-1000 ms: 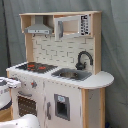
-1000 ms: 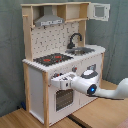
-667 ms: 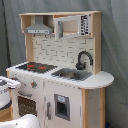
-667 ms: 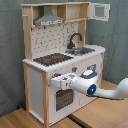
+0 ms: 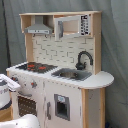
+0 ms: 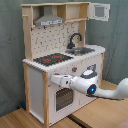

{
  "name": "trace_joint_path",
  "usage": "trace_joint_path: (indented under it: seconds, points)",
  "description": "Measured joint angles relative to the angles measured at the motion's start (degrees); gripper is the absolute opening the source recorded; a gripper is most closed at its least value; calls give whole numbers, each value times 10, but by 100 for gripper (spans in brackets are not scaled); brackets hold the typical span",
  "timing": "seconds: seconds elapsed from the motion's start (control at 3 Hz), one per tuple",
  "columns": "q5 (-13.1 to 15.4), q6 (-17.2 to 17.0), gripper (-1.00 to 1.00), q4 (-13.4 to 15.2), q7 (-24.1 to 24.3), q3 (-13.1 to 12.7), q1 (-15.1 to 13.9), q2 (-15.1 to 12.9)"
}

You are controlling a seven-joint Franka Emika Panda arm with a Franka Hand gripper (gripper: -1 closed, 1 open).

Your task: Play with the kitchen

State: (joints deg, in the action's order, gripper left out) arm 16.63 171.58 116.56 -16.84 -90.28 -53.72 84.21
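Observation:
The toy kitchen [image 5: 65, 97] [image 6: 37, 85] is white and light wood and stands upright in both exterior views. It has a black-red stovetop [image 5: 35, 66] [image 6: 52, 59], a black faucet [image 5: 84, 59] [image 6: 75, 39] over the sink [image 5: 72, 75] [image 6: 83, 50], and a grey hood [image 5: 39, 29] [image 6: 49, 21]. In the second exterior view my gripper [image 6: 54, 79] is held level against the knob panel, just above the oven door [image 6: 62, 98]. In the first exterior view only white arm parts [image 5: 5, 90] show at the left edge.
In the second exterior view an upper cabinet door [image 6: 100, 11] stands open at top right, and my arm [image 6: 107, 91] reaches in from the right. The kitchen stands on a wooden surface [image 6: 20, 119]. A grey curtain [image 5: 115, 45] hangs behind it.
The gripper has stayed in place at the kitchen's front panel. The kitchen itself has not moved.

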Motion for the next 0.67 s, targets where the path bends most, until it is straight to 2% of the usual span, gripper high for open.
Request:
trace_joint_path:
  seconds: [0.67]
  points:
    - [-3, 1, -100, 0, 123, 0, 0, 0]
